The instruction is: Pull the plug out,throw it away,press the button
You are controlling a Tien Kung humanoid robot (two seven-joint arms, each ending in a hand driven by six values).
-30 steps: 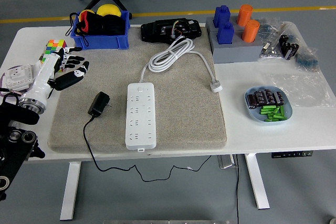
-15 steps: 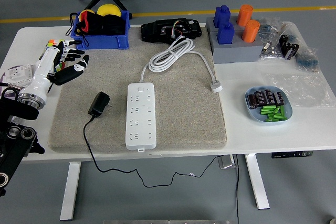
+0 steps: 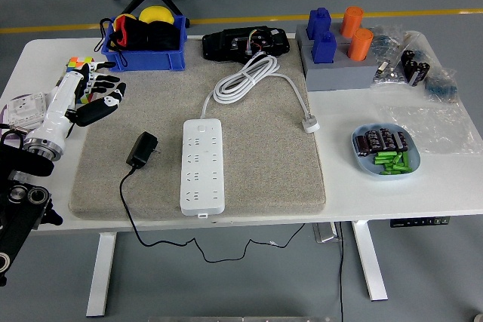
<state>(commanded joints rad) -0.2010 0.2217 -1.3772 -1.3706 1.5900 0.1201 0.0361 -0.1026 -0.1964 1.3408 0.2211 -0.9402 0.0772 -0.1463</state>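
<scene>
A white power strip [image 3: 203, 165] lies lengthwise on the grey mat [image 3: 256, 186], its white cord [image 3: 247, 79] coiled behind it. A black plug adapter [image 3: 142, 149] lies on the mat left of the strip, apart from it, with its thin black cable [image 3: 130, 209] running off the front table edge. My left hand [image 3: 96, 94] hovers over the mat's far left corner, fingers spread and empty, well behind the black plug. My right hand is out of view.
A blue bin [image 3: 144, 38] with yellow and black items stands at the back left. A colourful cube [image 3: 78, 65] and a white socket block [image 3: 26, 108] lie by my left arm. A grey block holder [image 3: 337, 65] and a blue bowl [image 3: 386, 150] sit right.
My left hand has stayed in place over the mat's corner. The plug and the power strip have not moved.
</scene>
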